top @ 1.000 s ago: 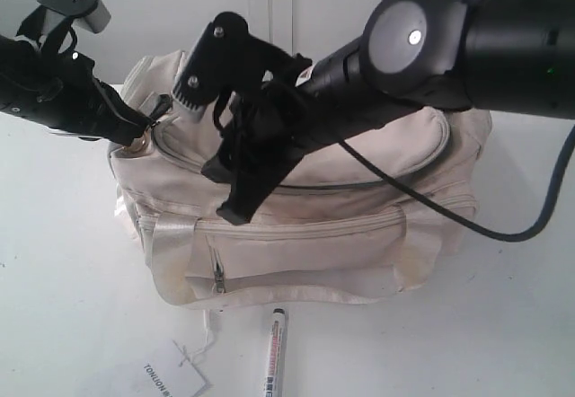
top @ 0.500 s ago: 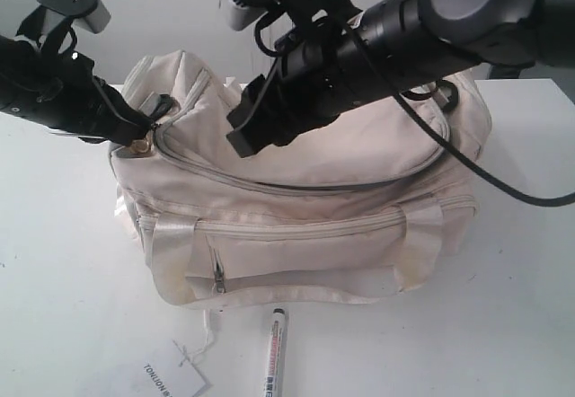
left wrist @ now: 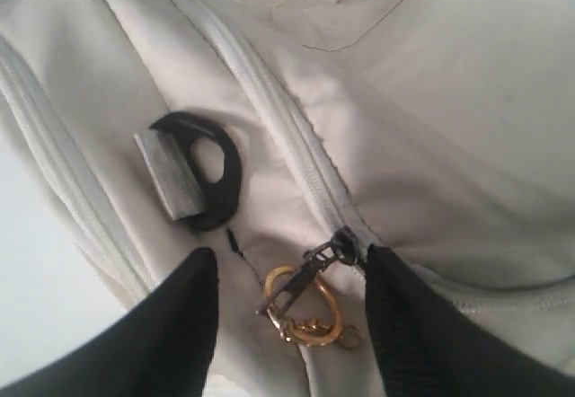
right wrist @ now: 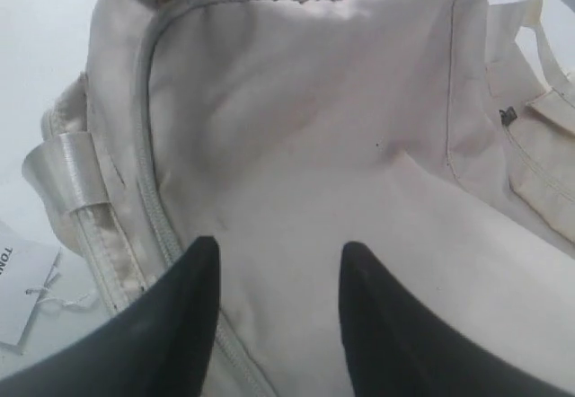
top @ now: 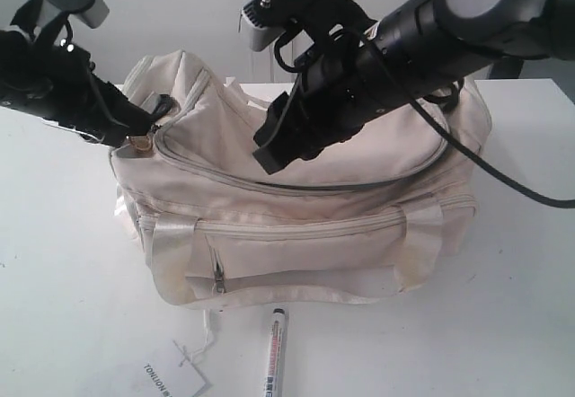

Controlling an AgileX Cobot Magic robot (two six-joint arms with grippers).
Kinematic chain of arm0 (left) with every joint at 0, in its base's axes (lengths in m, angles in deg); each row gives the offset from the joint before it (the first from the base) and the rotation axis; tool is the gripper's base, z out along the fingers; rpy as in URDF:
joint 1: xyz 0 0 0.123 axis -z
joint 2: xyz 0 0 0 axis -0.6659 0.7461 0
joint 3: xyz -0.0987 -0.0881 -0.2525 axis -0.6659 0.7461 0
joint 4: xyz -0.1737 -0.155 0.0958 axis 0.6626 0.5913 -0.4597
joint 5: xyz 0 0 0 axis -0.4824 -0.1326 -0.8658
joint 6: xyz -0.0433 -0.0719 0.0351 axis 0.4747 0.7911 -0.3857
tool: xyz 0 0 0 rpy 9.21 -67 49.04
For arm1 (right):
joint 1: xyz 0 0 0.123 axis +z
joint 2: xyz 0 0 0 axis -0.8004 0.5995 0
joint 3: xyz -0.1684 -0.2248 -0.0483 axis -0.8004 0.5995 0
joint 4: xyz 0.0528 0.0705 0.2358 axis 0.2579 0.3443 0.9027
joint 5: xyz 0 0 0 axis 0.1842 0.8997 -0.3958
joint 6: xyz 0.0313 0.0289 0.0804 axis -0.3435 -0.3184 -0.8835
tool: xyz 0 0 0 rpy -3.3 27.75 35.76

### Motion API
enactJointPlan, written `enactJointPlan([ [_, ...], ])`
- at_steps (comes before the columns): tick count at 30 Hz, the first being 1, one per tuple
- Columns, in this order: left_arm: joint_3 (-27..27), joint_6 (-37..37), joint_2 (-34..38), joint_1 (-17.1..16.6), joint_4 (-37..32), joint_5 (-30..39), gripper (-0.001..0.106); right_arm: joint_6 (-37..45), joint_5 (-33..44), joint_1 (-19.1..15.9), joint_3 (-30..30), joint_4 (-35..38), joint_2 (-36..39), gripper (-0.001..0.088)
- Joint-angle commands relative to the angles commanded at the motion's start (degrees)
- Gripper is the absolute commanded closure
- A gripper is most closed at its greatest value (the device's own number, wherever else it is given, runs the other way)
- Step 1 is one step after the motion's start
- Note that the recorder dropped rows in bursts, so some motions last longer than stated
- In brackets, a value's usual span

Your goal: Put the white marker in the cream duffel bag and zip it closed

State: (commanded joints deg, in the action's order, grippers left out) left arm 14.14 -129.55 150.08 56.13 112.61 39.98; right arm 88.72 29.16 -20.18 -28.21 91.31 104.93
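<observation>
White marker (top: 275,354) on table (top: 503,325) beside cream duffel bag (top: 296,226), well apart from right end effector (right wrist: 278,271), parted and empty above bag

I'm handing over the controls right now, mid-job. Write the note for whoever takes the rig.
Left tool: open, straddling the gold ring zip pull at the end of the cream duffel bag, not gripping it.
Right tool: open and empty, above the bag's top panel.
White marker: lying on the table in front of the bag, beside the paper tag.
Done: nothing bagged. A dark gap along the top zip suggests it is partly open; not certain.
To do: pick up the marker, put it inside, zip closed.
</observation>
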Motion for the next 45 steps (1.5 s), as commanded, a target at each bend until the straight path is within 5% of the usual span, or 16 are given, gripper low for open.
enactJointPlan([
  [15, 0.0, -22.89, -1.72, 0.0, 0.82, 5.29, 0.05, -17.02, 5.37, -8.44, 0.0, -2.13, -3.34, 0.0468],
  [28, 0.0, -40.7, -1.72, 0.67, 23.47, 13.72, 0.05, -20.53, 13.68, -18.07, 0.0, -2.22, -6.79, 0.0478],
  [33, 0.0, -44.48, -1.62, 4.8, 24.5, 12.75, 0.05, -20.99, 15.98, -21.44, 0.0, -2.26, -6.79, 0.0478],
  [40, 0.0, -44.63, -0.36, 17.75, 24.5, -2.24, 0.05, -22.2, 16.86, -27.2, 0.0, -2.67, -6.79, 0.0478],
  [45, 0.0, -44.63, 4.12, 22.96, 24.51, -8.0, 0.05, -22.31, 16.63, -28.53, 0.0, -3.59, -6.79, 0.0478],
])
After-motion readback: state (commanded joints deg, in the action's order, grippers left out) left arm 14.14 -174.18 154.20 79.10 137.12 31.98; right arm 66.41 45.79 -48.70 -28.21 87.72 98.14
